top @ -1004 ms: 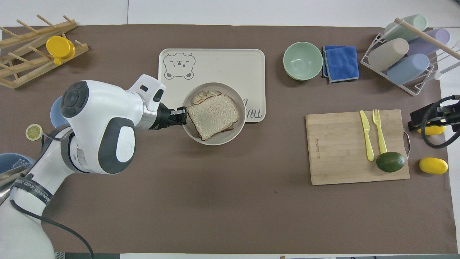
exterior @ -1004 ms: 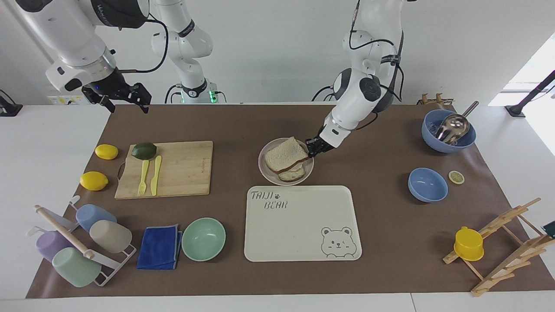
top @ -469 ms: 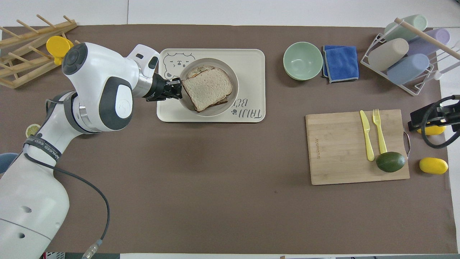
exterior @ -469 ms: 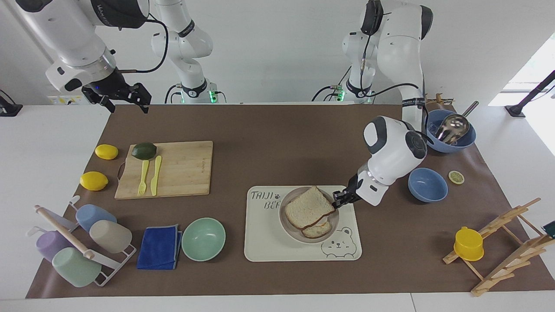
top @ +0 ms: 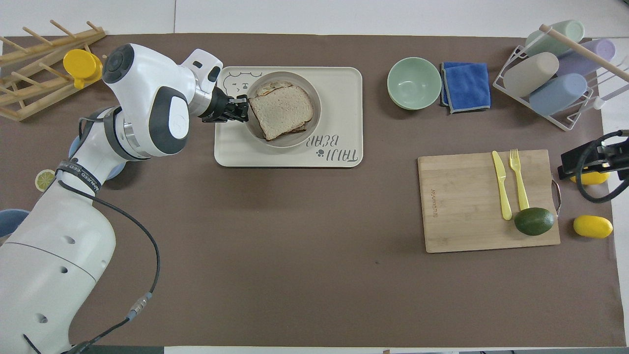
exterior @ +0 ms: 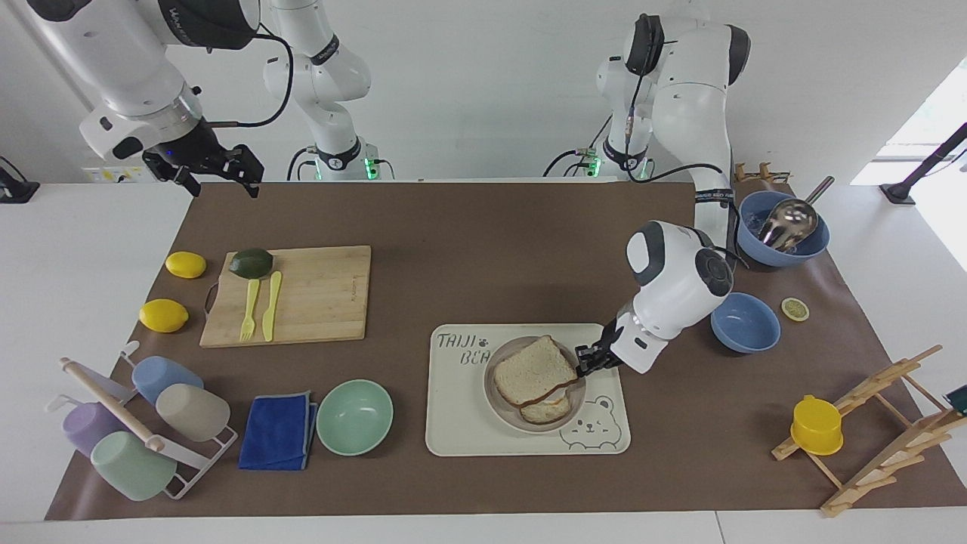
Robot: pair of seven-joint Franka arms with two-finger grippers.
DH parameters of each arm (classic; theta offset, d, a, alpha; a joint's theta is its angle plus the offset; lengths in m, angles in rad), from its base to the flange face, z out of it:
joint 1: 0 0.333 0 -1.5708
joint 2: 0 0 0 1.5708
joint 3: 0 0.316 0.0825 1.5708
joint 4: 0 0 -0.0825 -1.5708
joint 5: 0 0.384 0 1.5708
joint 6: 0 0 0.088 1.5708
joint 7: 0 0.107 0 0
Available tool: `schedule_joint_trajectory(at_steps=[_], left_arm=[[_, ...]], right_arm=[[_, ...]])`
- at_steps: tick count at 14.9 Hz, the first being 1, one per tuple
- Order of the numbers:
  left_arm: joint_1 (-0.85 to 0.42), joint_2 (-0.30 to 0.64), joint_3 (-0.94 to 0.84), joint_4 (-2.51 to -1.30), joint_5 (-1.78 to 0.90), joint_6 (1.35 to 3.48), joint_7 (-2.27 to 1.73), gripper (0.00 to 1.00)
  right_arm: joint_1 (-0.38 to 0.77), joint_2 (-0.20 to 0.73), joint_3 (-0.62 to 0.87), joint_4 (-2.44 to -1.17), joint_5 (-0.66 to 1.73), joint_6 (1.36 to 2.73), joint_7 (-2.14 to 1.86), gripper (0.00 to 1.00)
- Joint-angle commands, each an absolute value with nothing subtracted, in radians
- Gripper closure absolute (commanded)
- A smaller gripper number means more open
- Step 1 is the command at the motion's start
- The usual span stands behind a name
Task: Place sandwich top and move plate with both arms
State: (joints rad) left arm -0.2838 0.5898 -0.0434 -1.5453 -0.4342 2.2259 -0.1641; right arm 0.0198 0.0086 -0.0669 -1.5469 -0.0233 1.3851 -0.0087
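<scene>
The plate (exterior: 495, 394) (top: 308, 135) is over the cream bear tray (exterior: 461, 423) (top: 344, 88), near the tray's middle. Whether it rests on the tray or hangs just above it I cannot tell. On the plate lies the sandwich top (exterior: 535, 370) (top: 281, 109), tilted across an egg toast (exterior: 549, 410) (top: 271, 87) that peeks out from under it. My left gripper (exterior: 585, 363) (top: 243, 109) is shut on the plate's rim. My right gripper (exterior: 220, 187) (top: 587, 164) waits open in the air at the right arm's end, over a lemon beside the board.
A wooden cutting board (exterior: 317, 298) carries a yellow fork, a knife and an avocado (exterior: 251, 262), with two lemons beside it. A mint bowl (exterior: 354, 416) and a blue cloth (exterior: 278, 431) sit to one side of the tray. A blue bowl (exterior: 745, 323) sits by the left arm's wrist.
The left gripper has carried the plate with the sandwich away from the robots, from the mat onto the bear tray, then a little farther along it. The right arm has not moved.
</scene>
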Motion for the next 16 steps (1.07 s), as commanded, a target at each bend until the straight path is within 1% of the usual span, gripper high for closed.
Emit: schedule_joint_trajectory(at_steps=[1, 2, 3, 8, 11, 13, 16], left_arm=[[-0.288, 0.577, -0.04, -1.562, -0.423, 2.241, -0.147, 1.0], [-0.287, 0.577, -0.04, -1.562, -0.423, 2.238, -0.147, 0.85], [-0.284, 0.577, -0.04, -1.559, -0.423, 2.234, -0.147, 0.01], [-0.236, 0.558, -0.025, -1.505, -0.422, 2.146, -0.149, 0.0], [-0.19, 0.465, -0.003, -1.525, -0.41, 2.129, -0.156, 0.0], [-0.19, 0.417, 0.04, -1.525, -0.358, 2.077, -0.156, 0.0], [-0.189, 0.344, 0.055, -1.526, -0.204, 1.973, -0.155, 0.0]], right_arm=[[0.009, -0.005, -0.063, -1.569, -0.023, 1.405, -0.023, 0.0], [0.009, -0.005, -0.063, -1.569, -0.023, 1.405, -0.023, 0.0], [0.009, -0.005, -0.063, -1.568, -0.023, 1.405, -0.023, 0.0], [0.009, -0.005, -0.063, -1.569, -0.023, 1.405, -0.023, 0.0], [0.009, -0.005, -0.063, -1.569, -0.023, 1.405, -0.023, 0.0], [0.009, -0.005, -0.063, -1.569, -0.023, 1.405, -0.023, 0.0], [0.009, -0.005, -0.063, -1.569, -0.023, 1.405, -0.023, 0.0]])
